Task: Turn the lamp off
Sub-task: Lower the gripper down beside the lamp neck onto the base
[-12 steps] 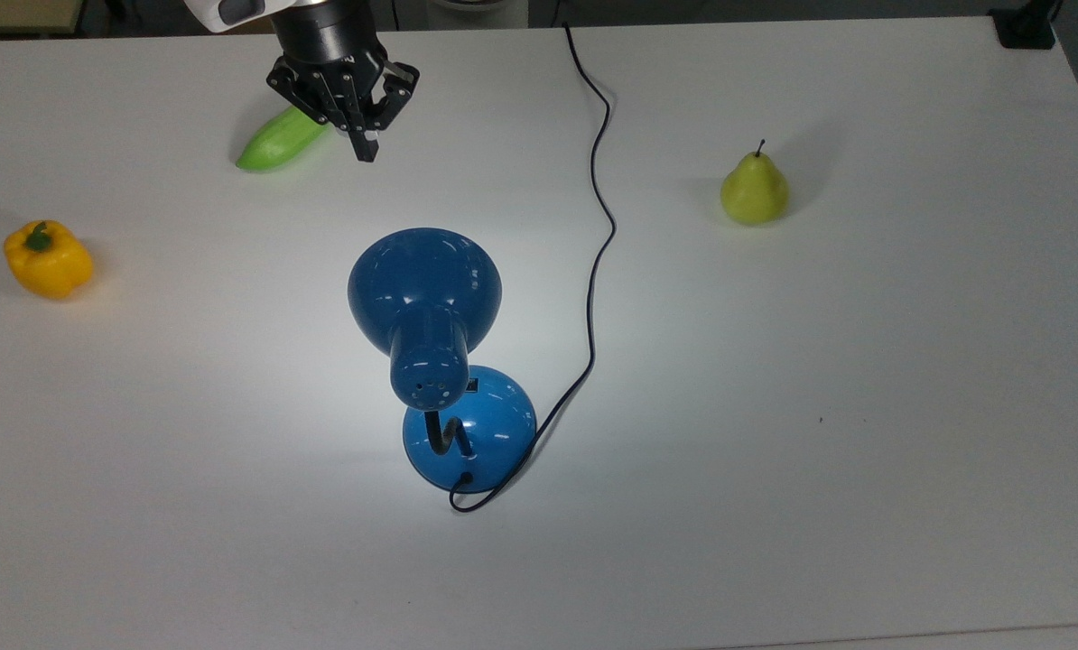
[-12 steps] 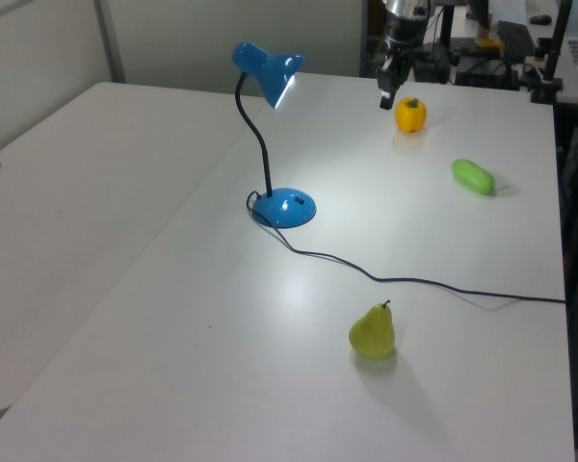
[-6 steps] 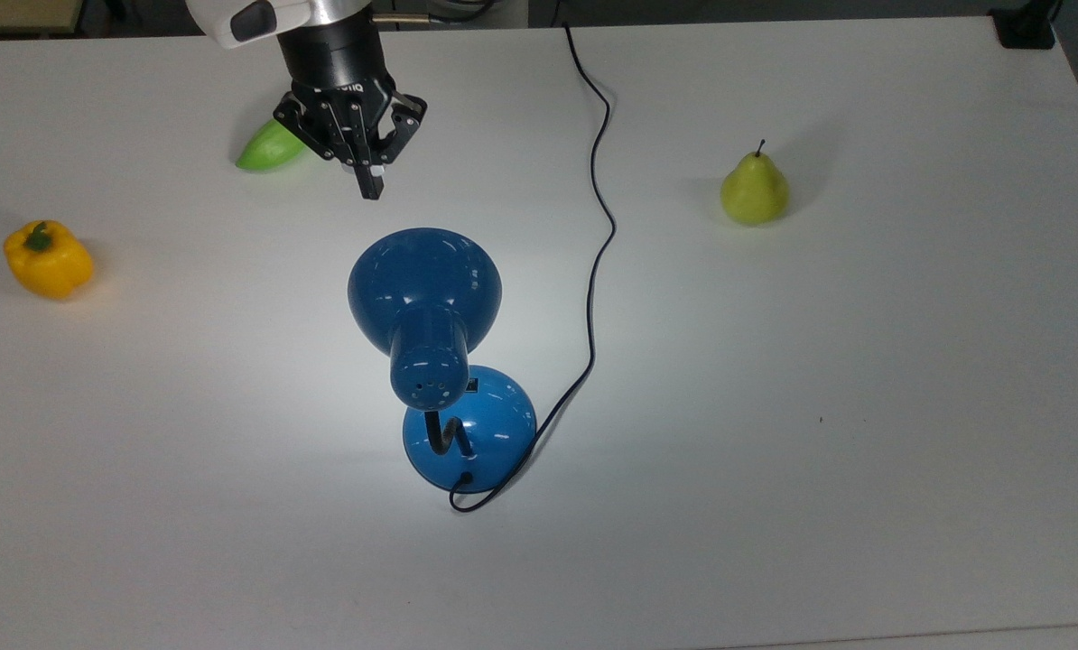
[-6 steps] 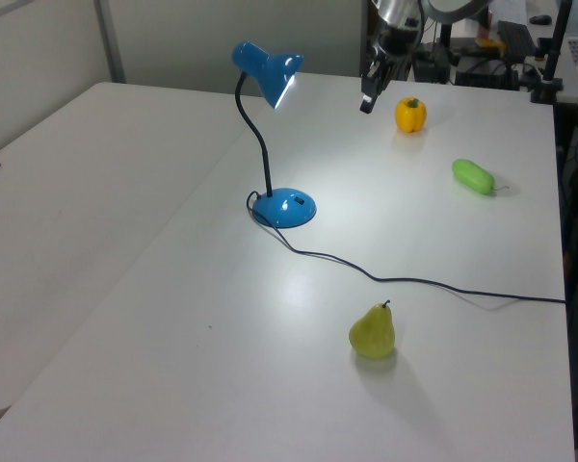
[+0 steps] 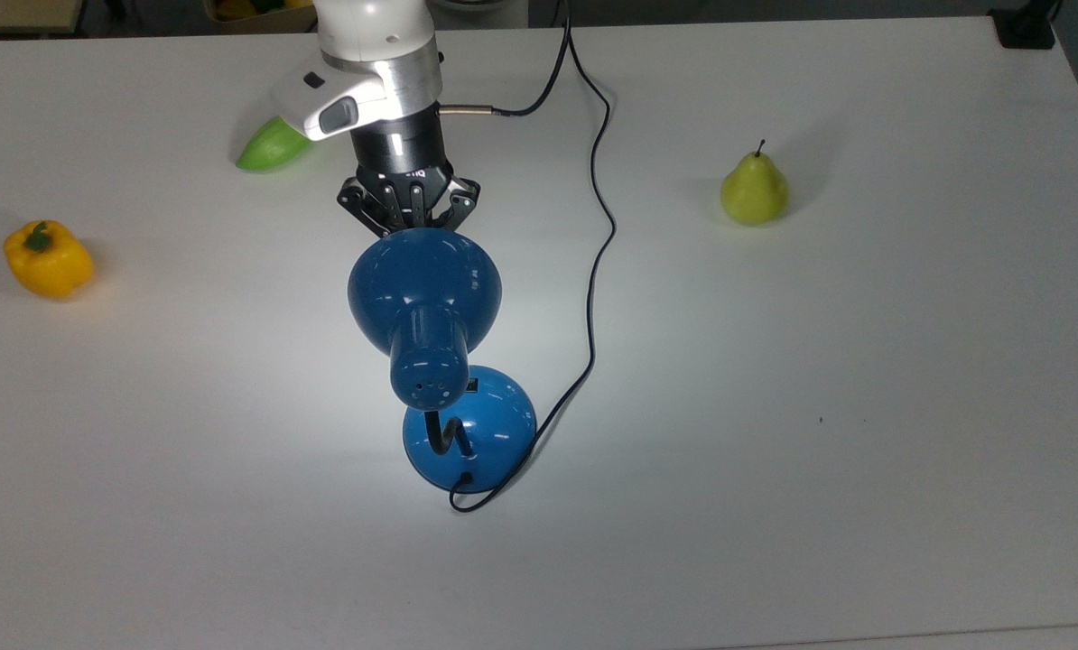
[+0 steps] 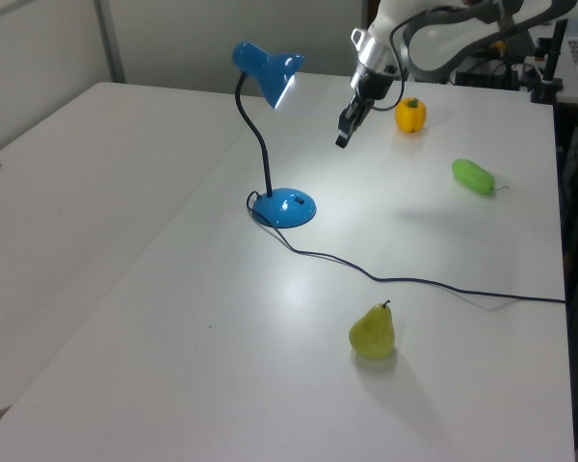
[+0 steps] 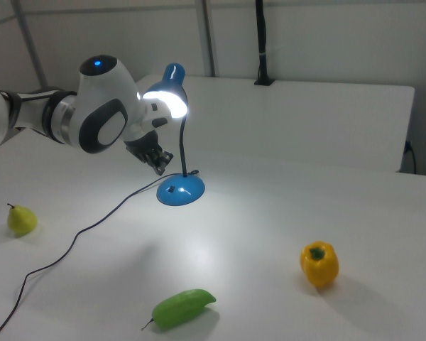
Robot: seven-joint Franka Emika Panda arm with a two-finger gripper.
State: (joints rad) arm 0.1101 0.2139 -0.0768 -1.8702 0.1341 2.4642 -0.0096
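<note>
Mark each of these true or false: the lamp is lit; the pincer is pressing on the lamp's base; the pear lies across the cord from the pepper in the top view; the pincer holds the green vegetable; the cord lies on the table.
1. The lamp is lit. True: its shade glows in the right view.
2. The pincer presses on the lamp's base. False: it hangs in the air, apart from the base.
3. The pear lies across the cord from the pepper. True.
4. The pincer holds the green vegetable. False: the vegetable lies on the table.
5. The cord lies on the table. True.
</note>
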